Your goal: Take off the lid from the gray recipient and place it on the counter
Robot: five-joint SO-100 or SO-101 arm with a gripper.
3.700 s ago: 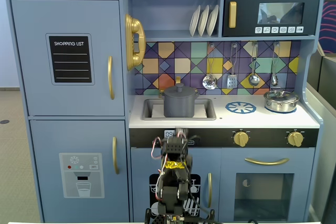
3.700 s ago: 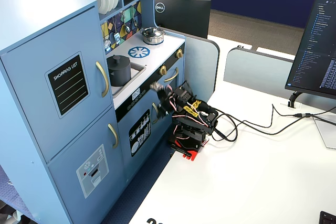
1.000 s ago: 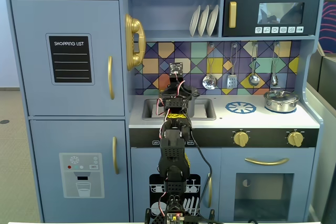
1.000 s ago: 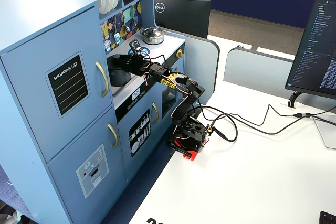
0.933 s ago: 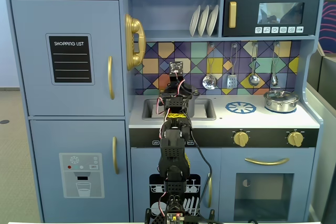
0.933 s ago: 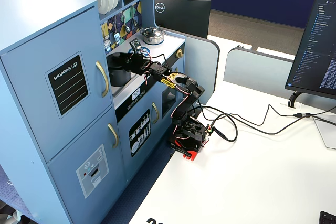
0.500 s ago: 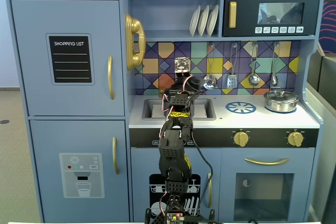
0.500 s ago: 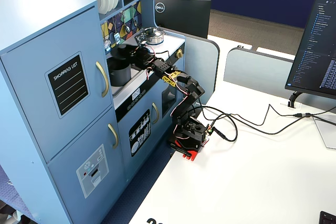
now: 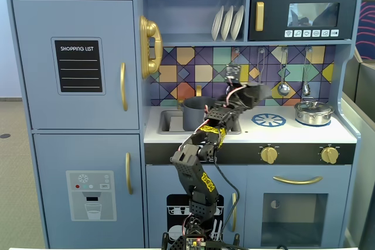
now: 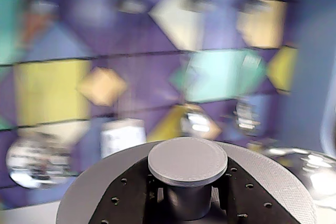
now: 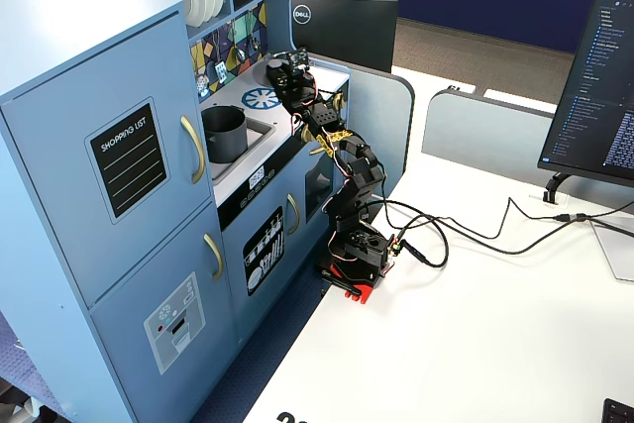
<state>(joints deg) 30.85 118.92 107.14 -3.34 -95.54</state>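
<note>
Holding the lid by its knob, jaws closed around the stem in the wrist view, the gripper hangs above the counter, at about two o'clock from the open pot in the sink. I'd bring it down slowly and level, short of the burner print, and release only once the disc rests flat.

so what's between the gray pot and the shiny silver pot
The blue-and-white burner print lies on the counter between the gray pot and the silver pot, seen in a fixed view; the arm reaches over that stretch.
</note>
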